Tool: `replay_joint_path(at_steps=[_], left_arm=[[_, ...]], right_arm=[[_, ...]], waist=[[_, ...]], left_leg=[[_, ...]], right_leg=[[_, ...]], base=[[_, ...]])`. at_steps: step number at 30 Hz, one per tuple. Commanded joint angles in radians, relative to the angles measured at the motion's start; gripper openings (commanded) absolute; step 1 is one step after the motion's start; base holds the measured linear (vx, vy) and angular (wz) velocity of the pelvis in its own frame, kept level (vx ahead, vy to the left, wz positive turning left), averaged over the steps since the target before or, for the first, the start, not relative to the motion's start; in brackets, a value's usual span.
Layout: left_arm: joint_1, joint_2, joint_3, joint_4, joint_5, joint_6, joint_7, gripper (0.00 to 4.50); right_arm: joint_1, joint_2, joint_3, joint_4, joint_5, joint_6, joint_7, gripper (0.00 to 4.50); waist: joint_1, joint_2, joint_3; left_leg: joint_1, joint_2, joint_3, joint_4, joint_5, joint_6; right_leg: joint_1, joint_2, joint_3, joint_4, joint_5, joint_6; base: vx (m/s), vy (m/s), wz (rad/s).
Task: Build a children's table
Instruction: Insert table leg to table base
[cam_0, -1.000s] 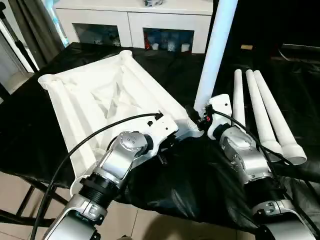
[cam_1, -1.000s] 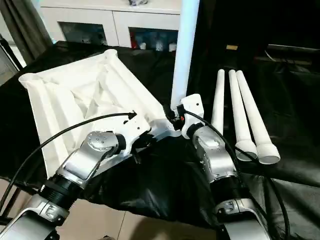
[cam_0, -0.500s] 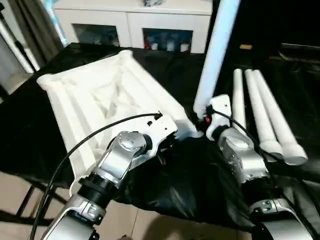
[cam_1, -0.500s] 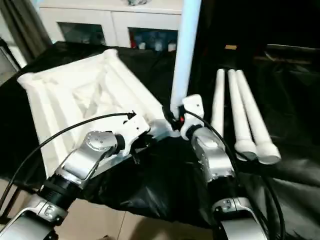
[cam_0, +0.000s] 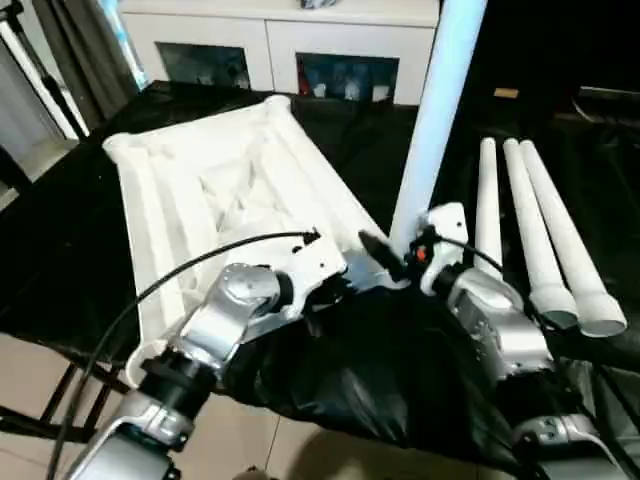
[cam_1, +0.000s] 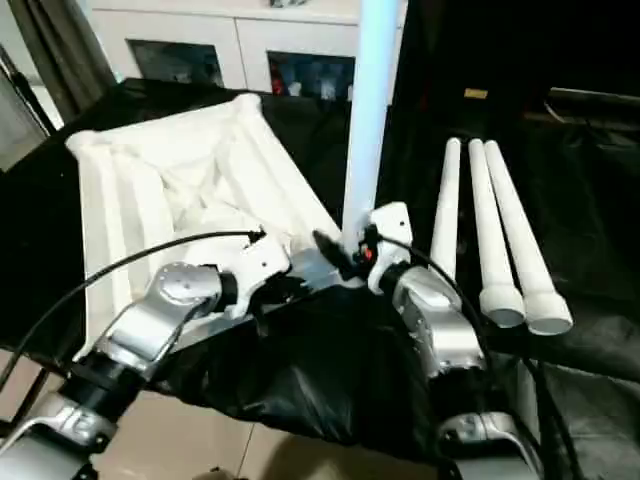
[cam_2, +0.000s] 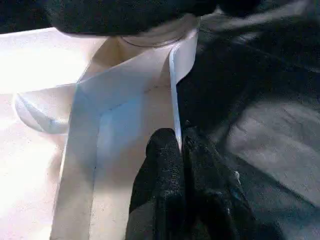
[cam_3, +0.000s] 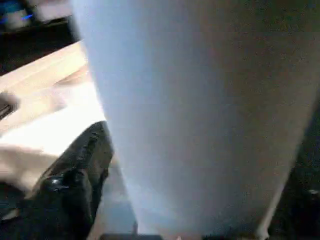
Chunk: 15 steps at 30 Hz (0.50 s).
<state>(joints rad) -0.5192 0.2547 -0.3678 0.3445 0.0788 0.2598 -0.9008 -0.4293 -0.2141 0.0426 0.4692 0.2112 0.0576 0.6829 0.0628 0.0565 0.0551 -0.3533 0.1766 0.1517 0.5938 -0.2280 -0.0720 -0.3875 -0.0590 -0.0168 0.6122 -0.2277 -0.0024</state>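
Fingers of the left gripper are clenched on the tabletop rim wall. The right gripper is spread beside the upright leg, seated in the near corner socket. Three legs are laid alongside on black cloth.

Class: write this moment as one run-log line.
left gripper: shut on tabletop rim | upright leg: in corner socket | spare legs: three lying

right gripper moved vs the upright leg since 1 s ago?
Yes. The right gripper has opened: its finger now juts away from the upright leg, toward the tabletop.
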Motion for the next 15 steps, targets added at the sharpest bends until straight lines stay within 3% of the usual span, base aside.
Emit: replay_joint_path(at_steps=[1, 9, 12, 15], left_arm=[[0.009, 0.010, -0.035, -0.017, -0.014, -0.041, -0.071, 0.00], [0.014, 0.077, -0.039, -0.023, -0.065, -0.090, -0.223, 0.00], [0.011, 0.117, -0.043, -0.010, -0.079, -0.114, -0.294, 0.00], [0.007, 0.141, -0.045, 0.002, -0.080, -0.131, -0.336, 0.00]], right_arm=[[0.021, -0.025, 0.036, -0.052, 0.013, 0.024, 0.074, 3.97], [0.084, -0.138, 0.075, -0.143, 0.022, 0.075, 0.243, 3.97], [0.104, -0.184, 0.092, -0.184, 0.035, 0.100, 0.309, 3.97], [0.106, -0.203, 0.098, -0.194, 0.039, 0.108, 0.335, 3.62]], waist=[[0.001, -0.004, -0.070], [0.011, -0.002, -0.071], [0.016, 0.003, -0.071], [0.020, 0.001, -0.072]], left_leg=[[-0.004, 0.039, -0.004, -0.052, 0.050, 0.124], [-0.003, 0.042, -0.004, -0.048, 0.034, 0.129], [-0.004, 0.042, -0.004, -0.046, 0.035, 0.132], [-0.003, 0.044, -0.002, -0.046, 0.021, 0.128]], right_leg=[[0.061, -0.068, 0.031, -0.038, 0.272, -0.311], [0.061, -0.067, 0.030, -0.035, 0.252, -0.321], [0.060, -0.067, 0.029, -0.033, 0.249, -0.320], [0.056, -0.067, 0.028, -0.033, 0.230, -0.321]], base=[[0.000, 0.000, 0.00], [0.000, 0.000, 0.00], [0.000, 0.000, 0.00], [0.000, 0.000, 0.00]])
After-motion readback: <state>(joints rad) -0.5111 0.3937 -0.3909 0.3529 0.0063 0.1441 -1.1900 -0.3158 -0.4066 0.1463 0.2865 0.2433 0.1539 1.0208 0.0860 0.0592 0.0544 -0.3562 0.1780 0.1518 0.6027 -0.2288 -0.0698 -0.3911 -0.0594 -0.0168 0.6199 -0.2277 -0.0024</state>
